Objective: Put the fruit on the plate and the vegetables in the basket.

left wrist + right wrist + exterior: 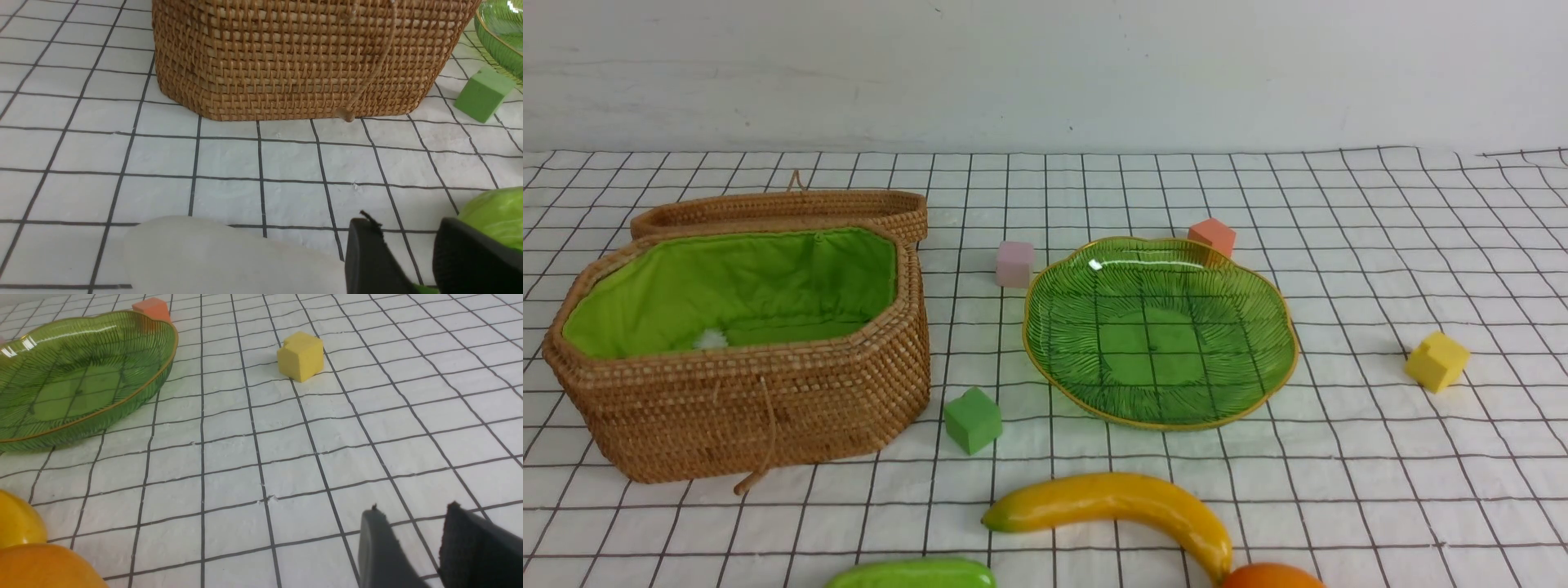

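apparently at the sorting's start: basket (pixel 752 425) at left, lid back, white radish (pixel 229 261) on the cloth before it; left gripper (pixel 404 222) parted, gripping nothing. green vegetable (pixel 915 575) also out. banana (pixel 1119 496) lies before the bare plate (pixel 1160 415), orange fruit (pixel 1274 576) by its tip. right gripper (pixel 412 508) likewise apart, unladen. next move, judged: left jaws straddle radish, close, lift over basket wall; right takes fruit.

Yellow banana (pixel 1123 500) beside orange-yellow mango (pixel 1272 576)

No readable text, labels, brands, numbers or signs in any view.
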